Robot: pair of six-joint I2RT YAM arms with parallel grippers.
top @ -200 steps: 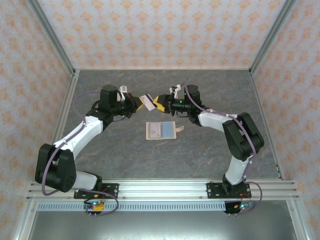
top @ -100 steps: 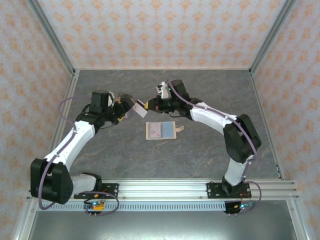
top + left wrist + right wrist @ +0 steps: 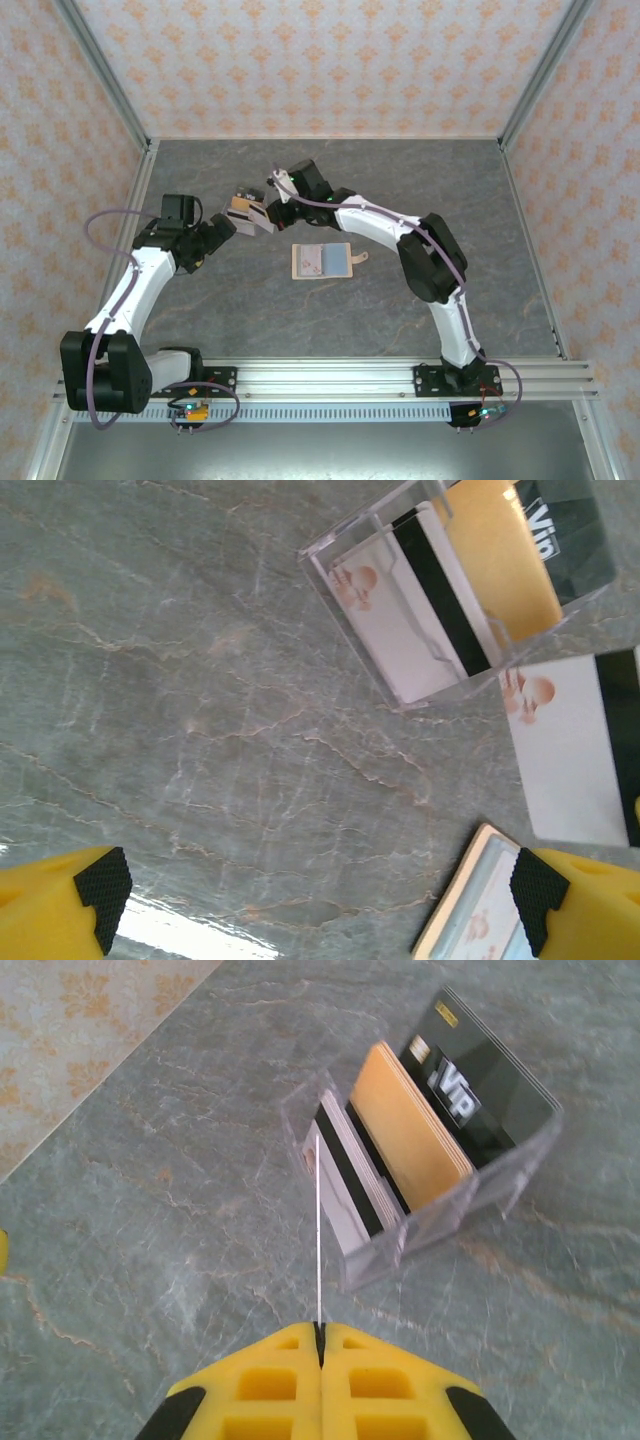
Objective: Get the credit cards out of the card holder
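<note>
Jaws of the right gripper [image 3: 320, 1332] are clamped on a white card [image 3: 318, 1220] at the clear box [image 3: 400, 1250], which holds several credit cards [image 3: 410, 1140]. The left gripper [image 3: 318, 905] has its jaws wide and empty. The card holder [image 3: 322, 261] lies spread on the surface [image 3: 400, 180], its pockets too small to judge.

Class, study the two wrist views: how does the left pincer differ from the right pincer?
The left pincer has its jaws wide apart; the right pincer has them pressed together. The left pincer holds nothing; the right pincer pinches a thin white card, seen edge-on. Shared: yellow fingers, and both point towards the clear box of cards.
</note>
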